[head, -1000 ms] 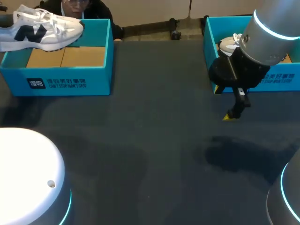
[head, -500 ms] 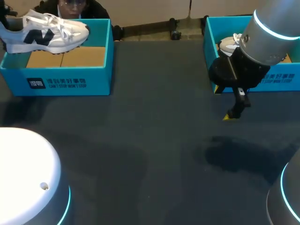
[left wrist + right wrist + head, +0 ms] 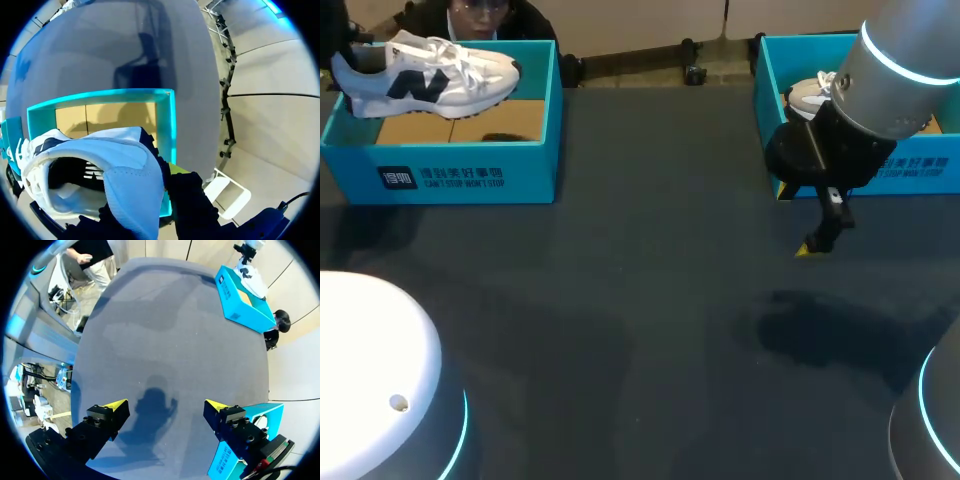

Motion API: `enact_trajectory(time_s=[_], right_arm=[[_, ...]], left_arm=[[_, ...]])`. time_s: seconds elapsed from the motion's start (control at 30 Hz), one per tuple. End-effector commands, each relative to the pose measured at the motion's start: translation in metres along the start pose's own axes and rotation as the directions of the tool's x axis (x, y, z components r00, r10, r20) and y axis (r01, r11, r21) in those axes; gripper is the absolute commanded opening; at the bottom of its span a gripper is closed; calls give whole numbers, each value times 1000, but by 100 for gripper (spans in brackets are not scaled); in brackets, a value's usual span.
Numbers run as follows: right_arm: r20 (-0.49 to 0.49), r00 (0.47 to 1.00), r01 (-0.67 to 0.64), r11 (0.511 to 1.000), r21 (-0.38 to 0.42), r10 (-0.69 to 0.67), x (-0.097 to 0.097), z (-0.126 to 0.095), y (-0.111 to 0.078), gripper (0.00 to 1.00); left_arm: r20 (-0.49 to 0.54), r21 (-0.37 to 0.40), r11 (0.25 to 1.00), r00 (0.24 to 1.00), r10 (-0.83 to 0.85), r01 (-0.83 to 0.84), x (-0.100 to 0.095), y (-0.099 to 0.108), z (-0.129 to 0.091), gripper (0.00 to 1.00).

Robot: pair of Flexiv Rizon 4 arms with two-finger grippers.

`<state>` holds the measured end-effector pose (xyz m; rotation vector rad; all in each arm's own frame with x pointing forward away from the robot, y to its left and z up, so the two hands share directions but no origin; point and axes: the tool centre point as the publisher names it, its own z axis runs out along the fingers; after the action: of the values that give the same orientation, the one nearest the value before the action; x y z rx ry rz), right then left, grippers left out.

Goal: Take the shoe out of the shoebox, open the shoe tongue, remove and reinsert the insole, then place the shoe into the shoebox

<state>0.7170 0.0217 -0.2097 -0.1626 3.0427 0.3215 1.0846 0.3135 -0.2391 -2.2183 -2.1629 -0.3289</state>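
A white shoe (image 3: 430,75) with a navy side mark hangs level just above the left teal shoebox (image 3: 460,178), toe pointing toward the table's middle. My left gripper (image 3: 145,195) is shut on its heel collar. In the left wrist view the shoe (image 3: 100,160) fills the space between the fingers, with the box's cardboard floor (image 3: 110,117) beneath it. My right gripper (image 3: 817,240) hovers over the dark table in front of the right shoebox. In its own wrist view the right gripper (image 3: 165,405) is wide open with nothing between its fingers.
A second teal shoebox (image 3: 920,165) at the back right holds another white shoe (image 3: 807,95), partly hidden by my right arm. The dark tabletop (image 3: 640,300) stretches between the two boxes. The left shoebox (image 3: 242,302) shows far to the left of the right gripper.
My left gripper has carried the shoe to the right, from partly over the box's left end to further over the box. The right arm has not moved.
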Motion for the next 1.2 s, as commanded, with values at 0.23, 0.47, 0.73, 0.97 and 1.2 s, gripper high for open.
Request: enact_trajectory(time_s=[0.23, 0.47, 0.73, 0.97, 1.2], right_arm=[[0, 1000, 0, 1000, 2, 0, -1, 2, 1, 100], [0, 1000, 0, 1000, 2, 0, -1, 2, 1, 100], [0, 1000, 0, 1000, 2, 0, -1, 2, 1, 100], [0, 1000, 0, 1000, 2, 0, -1, 2, 1, 100], [0, 1000, 0, 1000, 2, 0, -1, 2, 1, 100]], left_arm=[[-17, 10, 1000, 1000, 10, -10, -11, 21, 34, 0], [-24, 14, 1000, 999, 24, -24, -18, 31, 51, 0], [-22, 31, 999, 999, 39, -39, -28, 31, 66, 0], [-15, 41, 998, 999, 49, -49, -34, 23, 79, 0], [-5, 49, 998, 999, 47, -47, -34, 11, 78, 0]])
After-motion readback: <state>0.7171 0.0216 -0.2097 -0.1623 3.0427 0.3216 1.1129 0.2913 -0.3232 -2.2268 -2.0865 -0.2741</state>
